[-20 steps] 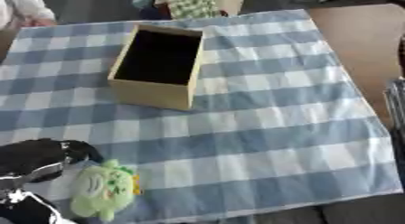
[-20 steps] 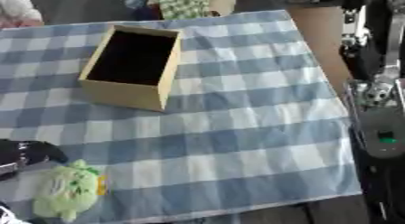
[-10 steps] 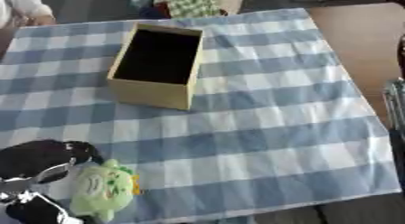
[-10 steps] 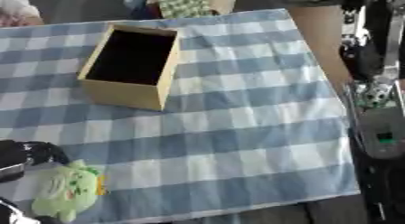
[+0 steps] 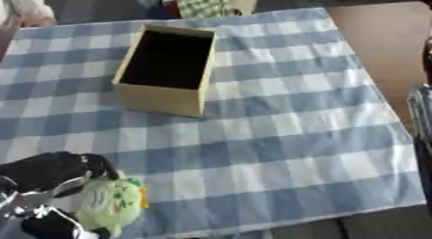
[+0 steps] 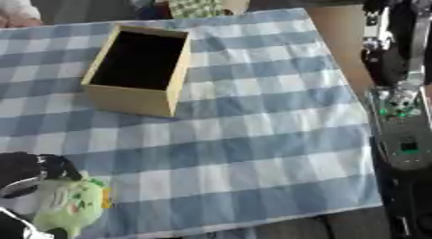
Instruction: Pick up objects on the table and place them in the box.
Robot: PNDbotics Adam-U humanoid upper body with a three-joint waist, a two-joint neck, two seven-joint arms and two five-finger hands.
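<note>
Since 1 second ago, little had shifted: the left hand stayed at the near-left corner, its fingers curling round the green plush toy on the checked cloth. A full wrap should precede lifting toward the open box, well beyond.

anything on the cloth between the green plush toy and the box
Nothing: only bare blue-checked cloth lies between the green plush toy and the open box, clearest in the left eye view. The left hand sits beside the toy.
</note>
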